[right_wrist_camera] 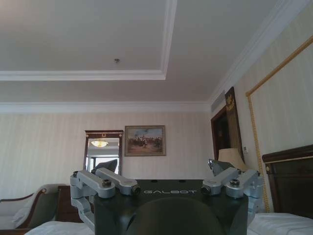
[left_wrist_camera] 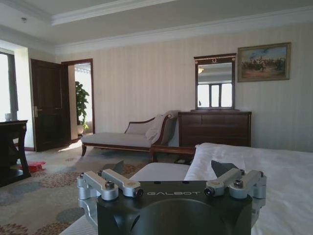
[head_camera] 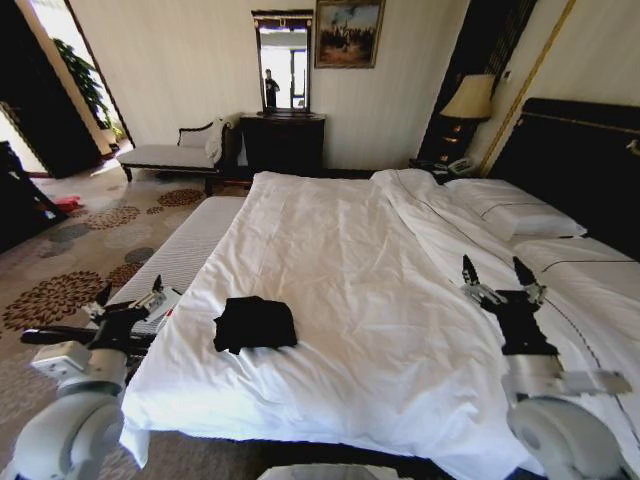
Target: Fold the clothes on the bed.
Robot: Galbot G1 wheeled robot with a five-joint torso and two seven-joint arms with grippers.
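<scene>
The clothes point(head_camera: 255, 323), one black T-shirt, lie folded into a small compact bundle on the white duvet of the bed point(head_camera: 360, 240), near its foot on the left side. My left gripper point(head_camera: 130, 289) hovers open beside the bed's left edge, left of the bundle and apart from it. Over the right side of the bed my right gripper point(head_camera: 495, 268) is raised, open and holding nothing. In the left wrist view the left gripper point(left_wrist_camera: 171, 169) is open, with the bed point(left_wrist_camera: 279, 166) beyond it. The right wrist view shows the right gripper point(right_wrist_camera: 164, 166) open and pointing up at the far wall.
A narrow white-cushioned bench point(head_camera: 185, 250) runs along the bed's left side. A chaise longue point(head_camera: 165, 155) and a dark dresser with mirror point(head_camera: 283, 140) stand at the far wall. Pillows point(head_camera: 510, 210), the dark headboard point(head_camera: 580, 160) and a lamp point(head_camera: 470, 98) are at the right.
</scene>
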